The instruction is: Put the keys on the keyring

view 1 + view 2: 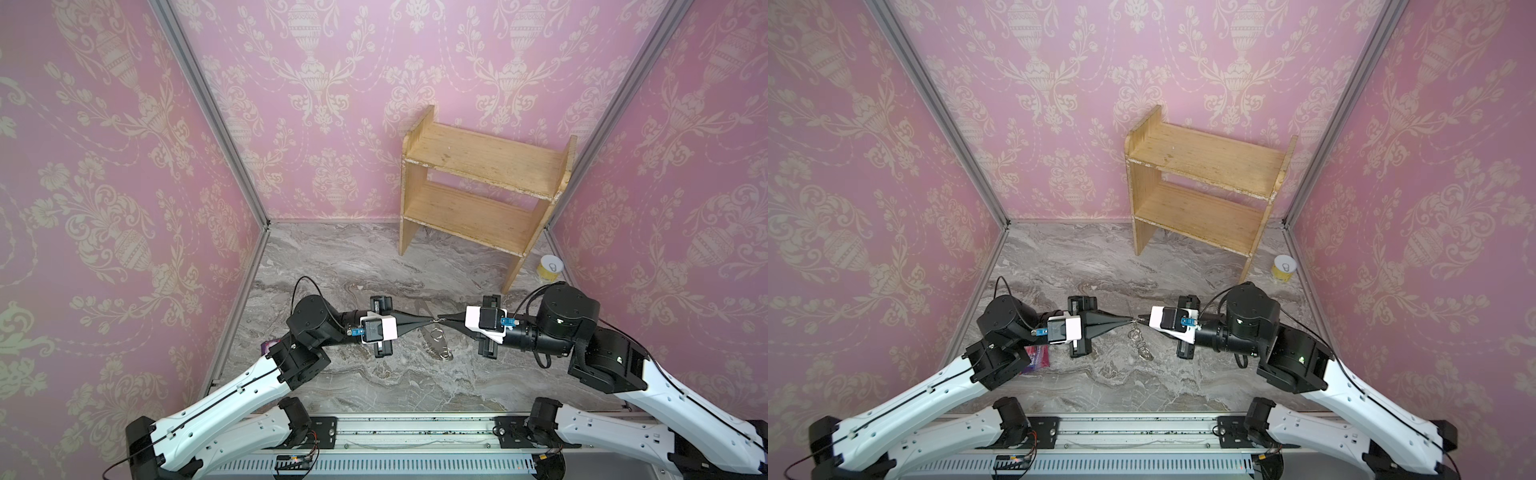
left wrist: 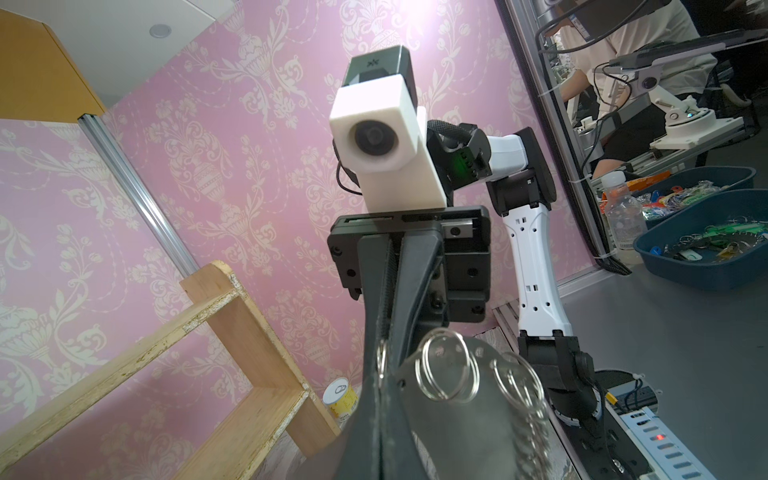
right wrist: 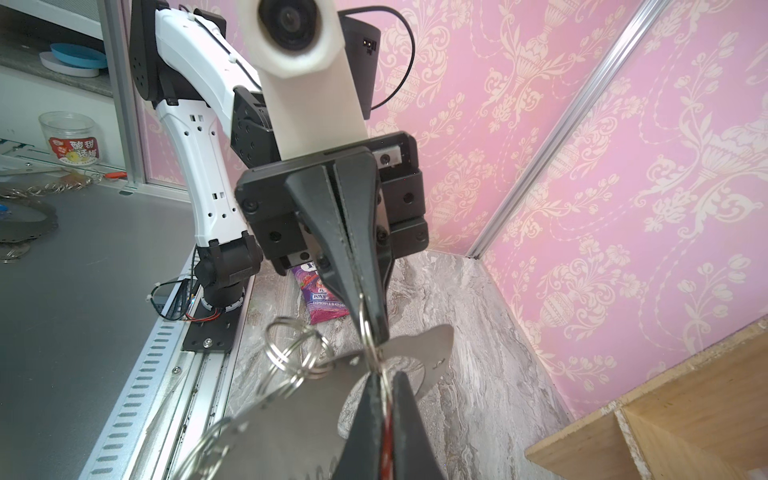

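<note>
Below the wooden shelf (image 1: pixel 478 199), at lower centre in both top views, the left gripper (image 1: pixel 430 321) pinches a split ring (image 3: pixel 365 322) of the keyring (image 3: pixel 291 419) hanging over the marble surface (image 1: pixel 374 257), while the right gripper (image 1: pixel 445 319), tip to tip, clamps the keys (image 3: pixel 388 440), a red sliver showing.

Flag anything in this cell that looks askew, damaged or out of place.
The wooden shelf stands turned at an angle to the back wall, and its board edges are chipped pale. A purple snack packet lies on the tabletop by the cell's left side and looks unrelated to the job. Nothing is spilled.
</note>
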Action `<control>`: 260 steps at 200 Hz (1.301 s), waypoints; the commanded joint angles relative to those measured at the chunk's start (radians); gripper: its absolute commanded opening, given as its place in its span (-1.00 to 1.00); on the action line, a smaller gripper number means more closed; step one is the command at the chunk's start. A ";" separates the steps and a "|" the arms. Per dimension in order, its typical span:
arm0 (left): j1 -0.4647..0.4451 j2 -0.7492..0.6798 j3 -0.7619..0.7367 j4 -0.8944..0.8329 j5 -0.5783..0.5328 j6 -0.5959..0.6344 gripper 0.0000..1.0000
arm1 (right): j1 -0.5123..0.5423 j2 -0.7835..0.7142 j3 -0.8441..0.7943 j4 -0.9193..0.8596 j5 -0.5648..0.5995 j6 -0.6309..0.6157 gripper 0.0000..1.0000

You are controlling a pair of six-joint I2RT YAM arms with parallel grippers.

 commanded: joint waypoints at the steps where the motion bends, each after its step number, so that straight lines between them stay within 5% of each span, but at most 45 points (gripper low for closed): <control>1: 0.012 0.014 0.000 0.147 0.001 -0.058 -1.00 | 0.009 0.017 -0.014 0.030 -0.040 0.039 -1.00; 65: 0.016 0.030 -0.007 0.209 0.018 -0.084 -1.00 | 0.008 0.064 -0.007 0.037 -0.041 0.062 -1.00; 95: 0.022 0.014 -0.009 0.146 0.007 -0.038 -1.00 | 0.008 0.030 0.006 -0.007 0.010 0.050 -0.53; 116: 0.024 0.005 -0.006 0.107 0.002 -0.011 -1.00 | 0.007 0.000 0.023 -0.049 0.041 0.035 -0.41; 260: 0.025 0.005 0.022 0.048 0.031 0.000 -1.00 | 0.007 -0.011 0.076 -0.033 0.000 -0.026 -0.49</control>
